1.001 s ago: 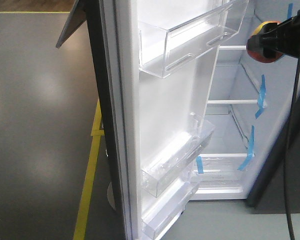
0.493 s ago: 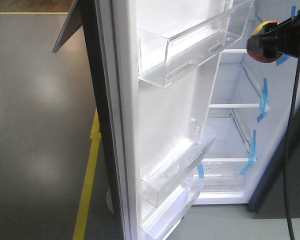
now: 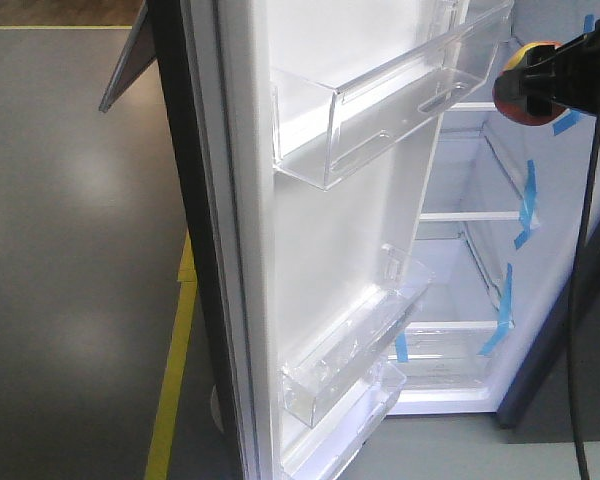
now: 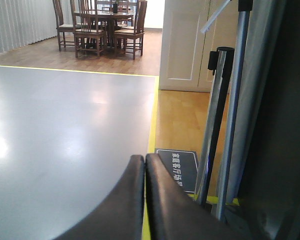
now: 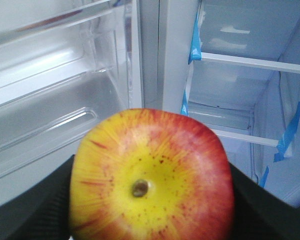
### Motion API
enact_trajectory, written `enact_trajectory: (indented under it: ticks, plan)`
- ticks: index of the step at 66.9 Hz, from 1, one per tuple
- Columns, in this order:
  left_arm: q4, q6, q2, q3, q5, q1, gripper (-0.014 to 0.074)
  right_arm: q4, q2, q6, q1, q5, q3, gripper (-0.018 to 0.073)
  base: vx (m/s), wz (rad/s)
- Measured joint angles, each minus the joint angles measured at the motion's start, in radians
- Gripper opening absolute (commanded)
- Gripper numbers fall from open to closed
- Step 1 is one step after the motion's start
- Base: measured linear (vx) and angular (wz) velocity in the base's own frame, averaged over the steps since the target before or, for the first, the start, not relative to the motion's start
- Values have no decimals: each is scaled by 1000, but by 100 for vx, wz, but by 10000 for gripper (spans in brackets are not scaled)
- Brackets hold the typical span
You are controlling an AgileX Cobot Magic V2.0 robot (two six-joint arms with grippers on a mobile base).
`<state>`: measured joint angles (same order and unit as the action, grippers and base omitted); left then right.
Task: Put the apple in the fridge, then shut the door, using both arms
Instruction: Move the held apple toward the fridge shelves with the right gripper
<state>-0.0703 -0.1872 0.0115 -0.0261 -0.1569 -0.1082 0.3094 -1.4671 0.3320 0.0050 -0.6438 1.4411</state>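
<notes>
The apple (image 3: 510,100), red with a yellow patch, hangs in front of the open fridge (image 3: 460,170), level with its upper white shelves. My right gripper (image 3: 528,80) is shut on it. In the right wrist view the apple (image 5: 150,175) fills the lower middle, with the right gripper (image 5: 150,205) and its black fingers (image 5: 35,205) on either side. Behind it are the fridge (image 5: 240,85) shelves with blue tape. The door (image 3: 330,250) stands open at the left, white inside with clear bins. My left gripper (image 4: 145,159) is shut on nothing, over grey floor.
A yellow floor line (image 3: 170,370) runs beside the door's outer edge. A black cable (image 3: 580,280) hangs at the right. Past the left gripper stand two metal poles (image 4: 215,125), a dark floor sign (image 4: 182,170) and, far off, a dining table with chairs (image 4: 105,25).
In the front view the door's edge has slid a little left and the fridge interior has shifted slightly. The apple and right gripper keep the same place in the frame.
</notes>
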Motion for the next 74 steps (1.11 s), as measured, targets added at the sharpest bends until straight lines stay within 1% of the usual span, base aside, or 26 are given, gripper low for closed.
enact_trajectory:
  ticks: [74]
  plan:
    - [0,0,0,0,0,0,-6,0,0,0,0,0,0,150,2,0]
